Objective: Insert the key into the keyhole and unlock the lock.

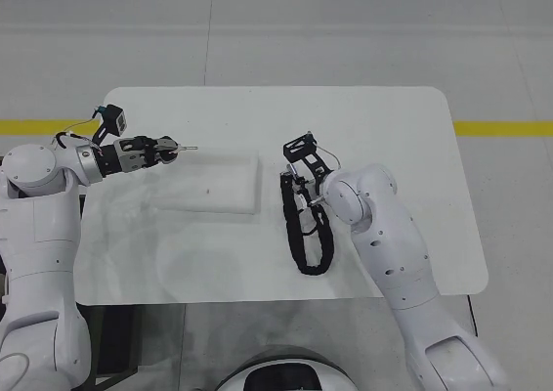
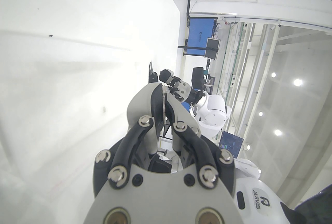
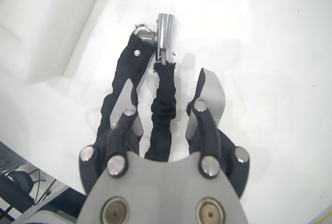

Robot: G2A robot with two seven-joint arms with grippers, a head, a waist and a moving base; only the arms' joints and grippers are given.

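Table [image 1: 394, 127] white, chain lock [image 1: 308, 266] on it, yellow floor line [image 1: 521, 128]

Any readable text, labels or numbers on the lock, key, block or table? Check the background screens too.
lock: none.
key: none visible, it is seen edge-on.
white block: none.
table: none, only dark specks.
background screens: too small to read.

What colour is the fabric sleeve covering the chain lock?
Black. The right wrist view shows the fabric sleeve best, joined to the silver lock cylinder.
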